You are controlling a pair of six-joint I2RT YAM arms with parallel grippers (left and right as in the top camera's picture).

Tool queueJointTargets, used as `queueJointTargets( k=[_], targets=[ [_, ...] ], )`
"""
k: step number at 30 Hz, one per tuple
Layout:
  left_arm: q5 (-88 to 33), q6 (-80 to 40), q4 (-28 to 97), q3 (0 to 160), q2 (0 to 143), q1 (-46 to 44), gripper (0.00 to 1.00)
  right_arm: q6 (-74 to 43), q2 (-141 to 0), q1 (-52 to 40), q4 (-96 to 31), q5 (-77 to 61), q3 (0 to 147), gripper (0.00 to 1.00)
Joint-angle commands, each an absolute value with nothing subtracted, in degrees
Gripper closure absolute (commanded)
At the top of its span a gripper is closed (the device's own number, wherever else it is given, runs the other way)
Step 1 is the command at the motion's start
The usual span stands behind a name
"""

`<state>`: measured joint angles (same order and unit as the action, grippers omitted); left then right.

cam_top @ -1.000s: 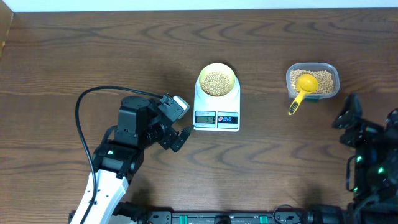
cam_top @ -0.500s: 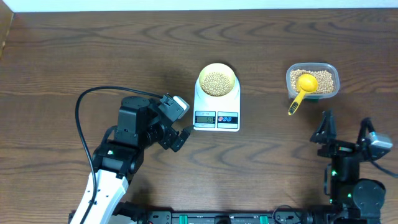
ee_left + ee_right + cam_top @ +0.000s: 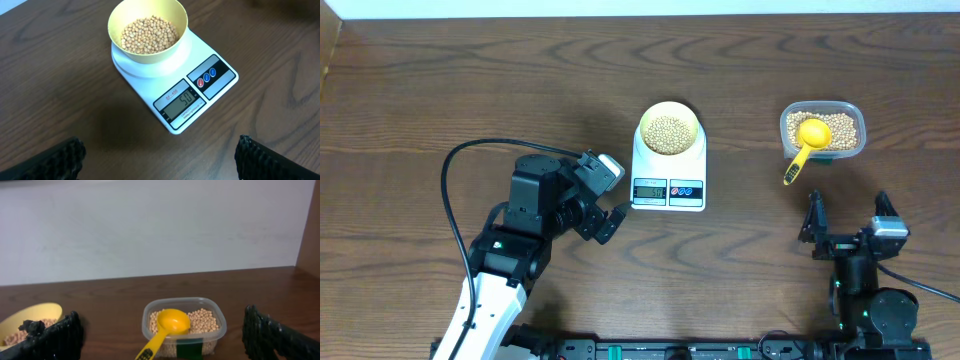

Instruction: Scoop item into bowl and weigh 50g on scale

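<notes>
The pale-yellow bowl [image 3: 668, 128] stands on the white scale [image 3: 668, 182], holding tan beans [image 3: 668, 132]. In the left wrist view the bowl [image 3: 147, 27] holds beans [image 3: 149, 35] and the scale [image 3: 192, 95] display reads 50. My left gripper [image 3: 607, 222] is open and empty, just left of the scale's front; its fingers spread wide in its wrist view [image 3: 160, 160]. My right gripper [image 3: 848, 225] is open and empty, near the front edge, below the tub. In its wrist view [image 3: 165, 337] the bowl's edge [image 3: 30, 317] shows at far left.
A clear plastic tub [image 3: 823, 130] of beans stands at the right, with a yellow long-handled scoop [image 3: 804, 145] resting in it, handle hanging over the front rim. It also shows in the right wrist view [image 3: 184, 325] with the scoop [image 3: 167, 325]. A black cable [image 3: 455, 170] loops by the left arm.
My right arm has swung from the far right edge toward the left and now points up the table at the tub. The left arm, bowl, scale and scoop have not moved.
</notes>
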<state>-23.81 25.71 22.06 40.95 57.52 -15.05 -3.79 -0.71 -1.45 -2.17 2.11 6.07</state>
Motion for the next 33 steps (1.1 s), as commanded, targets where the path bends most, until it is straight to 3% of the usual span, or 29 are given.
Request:
queueJointTargets(
  k=[1,8,33],
  targets=[
    [-24.4,25.9,22.0,41.6,57.2,-14.8,0.02,-1.0,-0.3,-2.0,-0.7,1.3,3.4,0.01],
    [-24.4,25.9,22.0,41.6,57.2,-14.8,0.02,4.0,-0.3,-2.0,-0.8,1.6,0.3,0.01],
    [-24.4,25.9,22.0,41.6,57.2,-14.8,0.03,3.9,-0.3,-2.0,-4.3,1.3,0.3,0.01]
  ],
)
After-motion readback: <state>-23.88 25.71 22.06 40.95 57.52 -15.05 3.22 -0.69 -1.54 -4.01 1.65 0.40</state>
